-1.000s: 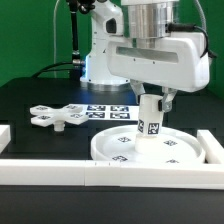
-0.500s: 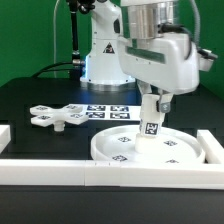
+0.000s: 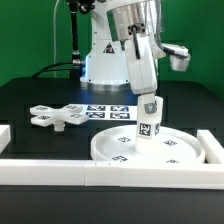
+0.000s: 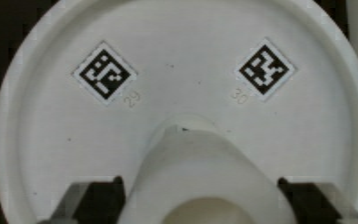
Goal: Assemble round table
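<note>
Leg upright on disc, clamped between gripper jaws.

Franka Panda arm, single, two-finger gripper: lowered, hand twisted.
White arm enters from the top of the exterior view, its last section slanting down toward that view's right, with one end of the hand body jutting to that same side. Gripper points down at a slight tilt, jaws closed against the top of the upright cylinder leg. In the wrist view, dark fingers flank the leg on both sides.
</note>
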